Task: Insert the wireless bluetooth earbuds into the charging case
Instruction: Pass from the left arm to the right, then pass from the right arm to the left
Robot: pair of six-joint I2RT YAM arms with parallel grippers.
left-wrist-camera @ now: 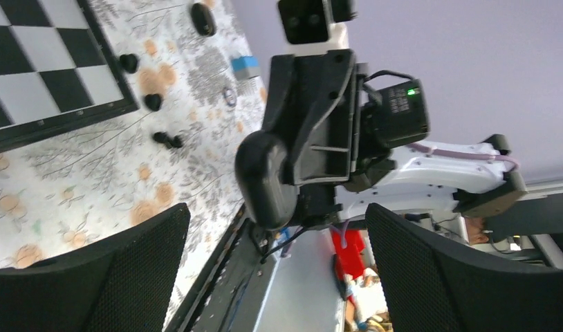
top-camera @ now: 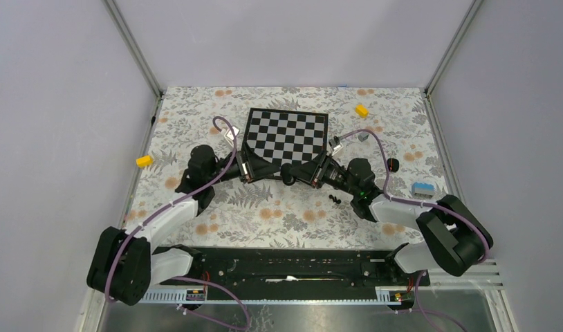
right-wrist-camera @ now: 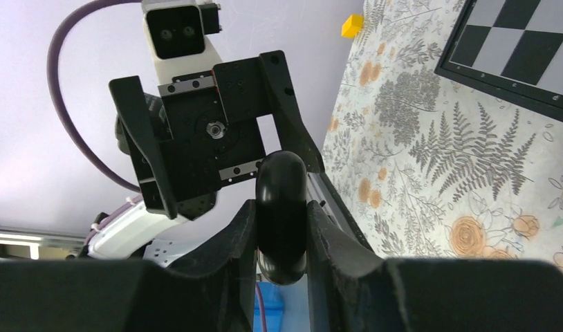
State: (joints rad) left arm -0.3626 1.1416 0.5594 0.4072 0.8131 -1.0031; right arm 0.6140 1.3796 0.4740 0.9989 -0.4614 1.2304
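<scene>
The charging case (right-wrist-camera: 281,214), a glossy black pebble, is pinched upright between the pads of my right gripper (right-wrist-camera: 281,232), above the table just in front of the chessboard (top-camera: 287,130). None of its inside shows. In the left wrist view the case (left-wrist-camera: 265,180) hangs just ahead of my left gripper (left-wrist-camera: 275,238), whose fingers (left-wrist-camera: 99,277) stand wide open and apart from it. From above, the left gripper (top-camera: 247,168) faces the right gripper (top-camera: 296,173). Two tiny black earbuds (top-camera: 334,199) lie together on the floral cloth; the earbuds (left-wrist-camera: 168,140) are near two more buds (left-wrist-camera: 153,102).
Yellow blocks sit at the left (top-camera: 144,160) and back right (top-camera: 362,111). A grey cube (top-camera: 363,136), a black oval thing (top-camera: 393,164) and a blue-and-white block (top-camera: 422,190) lie on the right. A small ring (left-wrist-camera: 229,95) rests by the blue block.
</scene>
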